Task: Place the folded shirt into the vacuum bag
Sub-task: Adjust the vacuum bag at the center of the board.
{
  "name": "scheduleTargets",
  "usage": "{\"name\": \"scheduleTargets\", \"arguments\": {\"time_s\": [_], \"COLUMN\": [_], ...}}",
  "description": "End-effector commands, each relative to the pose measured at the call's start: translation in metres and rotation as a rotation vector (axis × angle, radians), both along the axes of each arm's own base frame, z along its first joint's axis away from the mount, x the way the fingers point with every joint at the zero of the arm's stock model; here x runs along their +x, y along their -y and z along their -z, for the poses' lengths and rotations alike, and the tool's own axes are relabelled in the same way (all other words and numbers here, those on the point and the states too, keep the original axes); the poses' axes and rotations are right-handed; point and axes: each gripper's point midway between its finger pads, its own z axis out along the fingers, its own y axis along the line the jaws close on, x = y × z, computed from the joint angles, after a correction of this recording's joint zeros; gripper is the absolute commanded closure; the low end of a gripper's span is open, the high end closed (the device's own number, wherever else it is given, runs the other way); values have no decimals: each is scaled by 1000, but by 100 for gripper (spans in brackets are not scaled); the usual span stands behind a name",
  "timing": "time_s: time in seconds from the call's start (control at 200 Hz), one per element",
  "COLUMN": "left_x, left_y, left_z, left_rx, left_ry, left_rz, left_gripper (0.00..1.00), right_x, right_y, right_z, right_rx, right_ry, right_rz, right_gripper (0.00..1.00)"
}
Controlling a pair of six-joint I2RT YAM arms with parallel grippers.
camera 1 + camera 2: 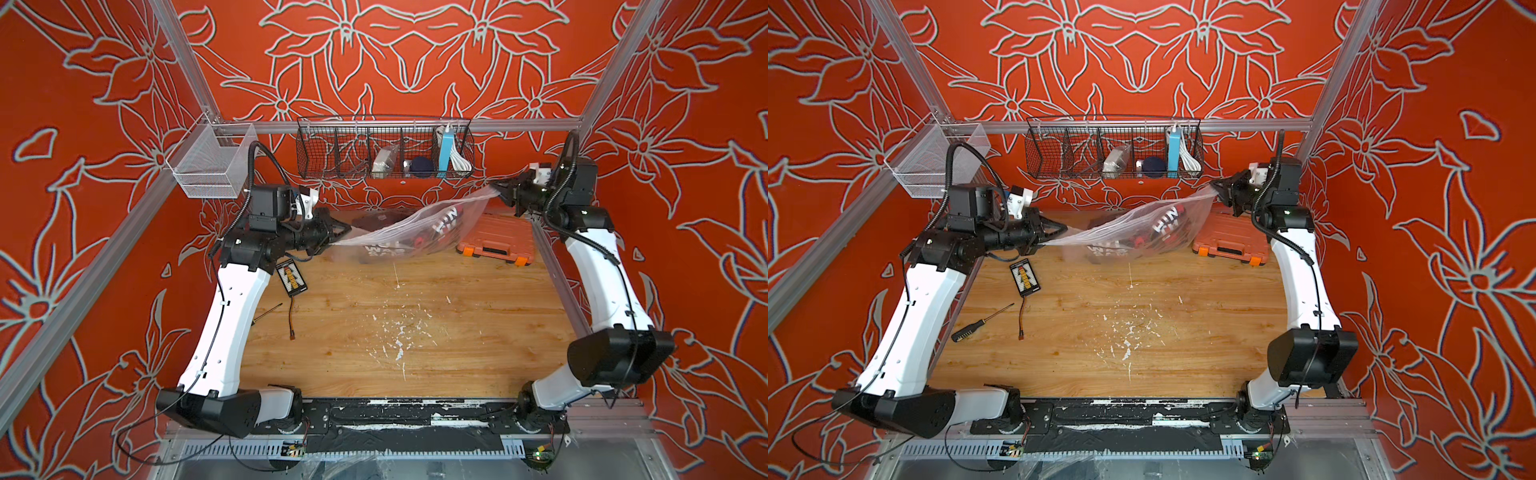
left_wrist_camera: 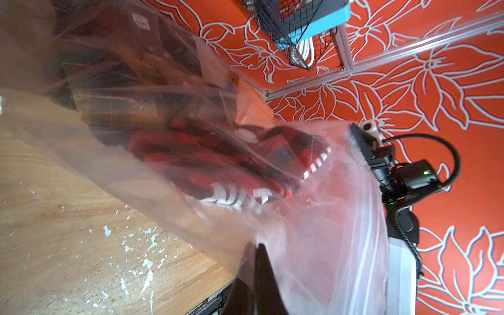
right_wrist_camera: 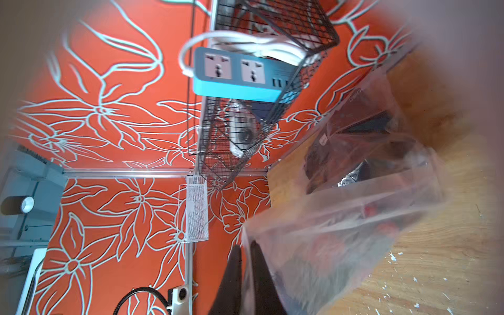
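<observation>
Nearest to the robot, the wooden table is bare except for white flecks. A little further, on the left side, a screwdriver and a small black device with a cable are seen; neither is touched.

Beyond them, over the far part of the table, the vacuum bag is held up between the two arms. One edge is pinched by the left gripper and the opposite, higher edge by the right gripper. In both wrist views the jaws are pressed together with only the film between them. The folded shirt, dark and red with white letters, is seen through the plastic and is judged to be inside already, low in the sagging middle, which appears to rest on the table. A white round disc, probably the valve, is seen on the film.

The bag is judged to be thin, smooth and slippery, with no stiffness of its own. The shirt is soft and not heavy, but its weight pulls on both pinched edges. A hold on the thicker zip strip or on doubled film is therefore advised, not on a single layer.

Just beside the bag an orange tool case lies. On the far wall a wire basket with a blue power strip is hung.
</observation>
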Motion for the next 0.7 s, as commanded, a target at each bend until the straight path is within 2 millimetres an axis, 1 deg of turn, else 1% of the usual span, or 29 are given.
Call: {"name": "scheduleTargets", "arguments": {"time_s": [0.0,0.02,0.055,0.075,0.115,0.16,0.2,0.21,0.215,0.275,0.32,0.37,0.395,0.43,0.455,0.46,0.49,0.51,0.52,0.57,0.58,0.605,0.63,0.64,0.696], "left_x": [-7,-7,-5,-3,1,6,10,12,12,16,17,17,16,15,14,13,11,10,8,2,1,-2,-5,-6,-11], "left_y": [-4,-7,-11,-14,-17,-20,-21,-21,-22,-24,-25,-26,-26,-24,-23,-24,-24,-26,-27,-29,-29,-30,-31,-32,-32], "left_z": [45,50,51,50,37,19,1,-2,-5,-27,-41,-46,-45,-36,-25,-23,-5,8,15,48,54,67,78,81,94], "left_rx": [1,10,19,22,16,12,14,15,14,11,6,12,15,10,7,7,16,28,33,47,48,49,52,52,46], "left_ry": [-95,-103,-106,-103,-79,-48,-14,-10,-4,36,63,74,73,53,33,29,-4,-27,-38,-98,-108,-132,-149,-154,-171], "left_rz": [-19,-25,-35,-42,-51,-58,-61,-61,-61,-71,-72,-74,-73,-65,-59,-59,-61,-65,-68,-72,-72,-73,-77,-79,-83], "left_gripper": [100,100,100,100,100,100,100,100,100,100,100,100,100,100,100,100,100,100,100,100,100,100,100,100,100], "right_x": [-11,-10,-8,-6,-1,4,9,10,10,12,10,6,4,2,2,3,1,1,-1,-6,-8,-12,-15,-16,-23], "right_y": [13,14,14,13,10,3,-4,-6,-6,-15,-25,-29,-28,-25,-22,-20,-15,-10,-8,8,13,19,24,26,29], "right_z": [49,63,73,76,72,54,32,23,23,-19,-50,-72,-77,-77,-70,-65,-56,-42,-30,16,29,50,67,76,105], "right_rx": [-41,-36,-38,-44,-60,-54,-33,-27,-27,-13,21,61,72,81,81,80,71,55,46,-28,-46,-63,-67,-66,-53], "right_ry": [-116,-150,-175,-180,-175,-132,-77,-56,-56,55,151,213,237,242,225,213,192,158,115,-5,-30,-78,-113,-132,-177], "right_rz": [67,69,67,62,53,31,6,-5,-5,-60,-127,-165,-168,-155,-139,-130,-107,-82,-74,-4,12,29,44,47,43], "right_gripper": [100,100,100,100,100,100,100,100,100,100,100,100,100,100,100,100,100,100,100,100,100,100,100,100,100]}}
